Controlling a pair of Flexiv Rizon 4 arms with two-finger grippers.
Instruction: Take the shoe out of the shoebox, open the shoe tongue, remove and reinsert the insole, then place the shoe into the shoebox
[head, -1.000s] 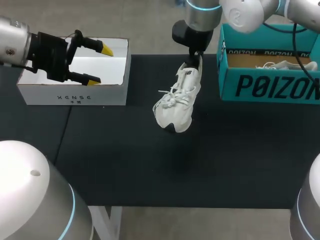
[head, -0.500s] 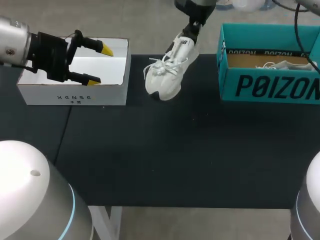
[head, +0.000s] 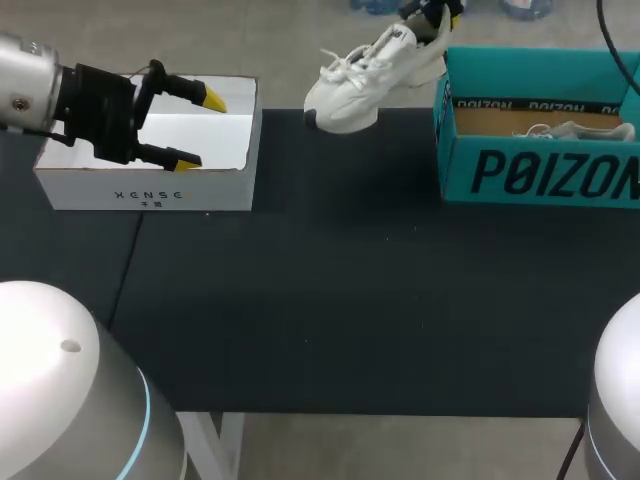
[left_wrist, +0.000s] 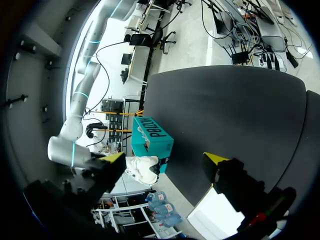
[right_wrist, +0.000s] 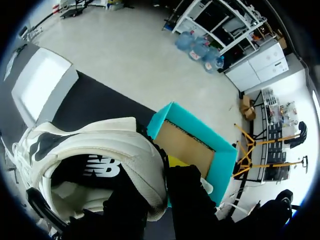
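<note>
**White shoe held by its heel beside the teal shoebox**

The right gripper pinches the heel of the white shoe. In the right wrist view one finger of the gripper sits inside the heel collar and the other presses the outside, so the shoe is clamped between them. The shoe hangs just beside the shoebox, at its far corner on the side facing the white box. Its heel is nearest the shoebox. Its laced toe points away from the shoebox, toward the white box, with the sole turned down.

The shoebox stands open on the black table, and a second shoe lies inside it on the brown floor. Seen from the right wrist, the shoebox lies just ahead of the clamped heel.

The left gripper is well apart from the shoebox, across the table from it. It hovers over the white box with its yellow-tipped fingers spread and nothing between them. From the left wrist the gripper looks toward the shoebox, and the shoe shows just beside that box.
</note>
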